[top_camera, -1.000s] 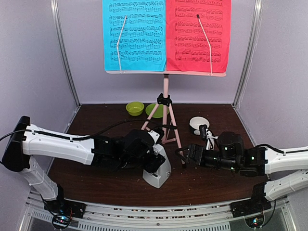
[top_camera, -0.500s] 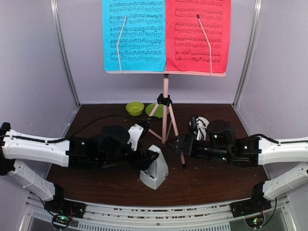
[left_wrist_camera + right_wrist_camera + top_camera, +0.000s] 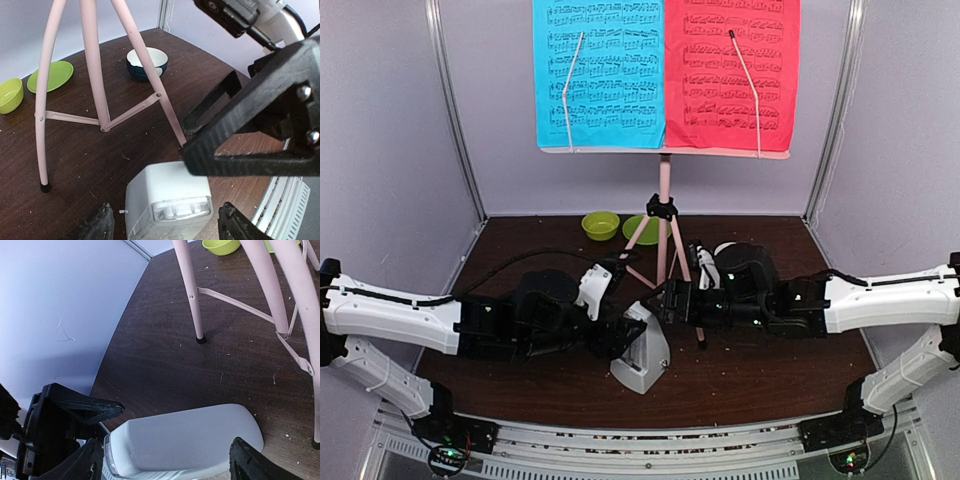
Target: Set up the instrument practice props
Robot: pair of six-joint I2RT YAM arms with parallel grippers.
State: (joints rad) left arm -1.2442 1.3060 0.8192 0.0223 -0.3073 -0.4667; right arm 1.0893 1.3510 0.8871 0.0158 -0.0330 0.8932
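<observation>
The pale pink music stand (image 3: 664,190) stands at the back of the table, with the blue sheet (image 3: 600,70) and the red sheet (image 3: 730,70) on its desk. In front of its legs (image 3: 95,65) the white metronome (image 3: 642,358) stands upright. My left gripper (image 3: 623,335) is high at the metronome's left, open, its fingertips (image 3: 102,225) on either side of the metronome (image 3: 167,200) with gaps. From the right, my right gripper (image 3: 667,300) reaches over the metronome (image 3: 185,437), open, its fingertips (image 3: 92,460) wide of it.
A lime green bowl (image 3: 600,225) and plate (image 3: 642,230) lie behind the stand. A white bowl with a dark base (image 3: 146,62) sits to the right of the stand's legs. The right gripper's black frame (image 3: 250,125) hangs close above the metronome. Walls enclose the table.
The left gripper let go of the metronome, drew back left, then edged in again. The right arm swung left past the stand's leg to the metronome, its jaws narrowing a little.
</observation>
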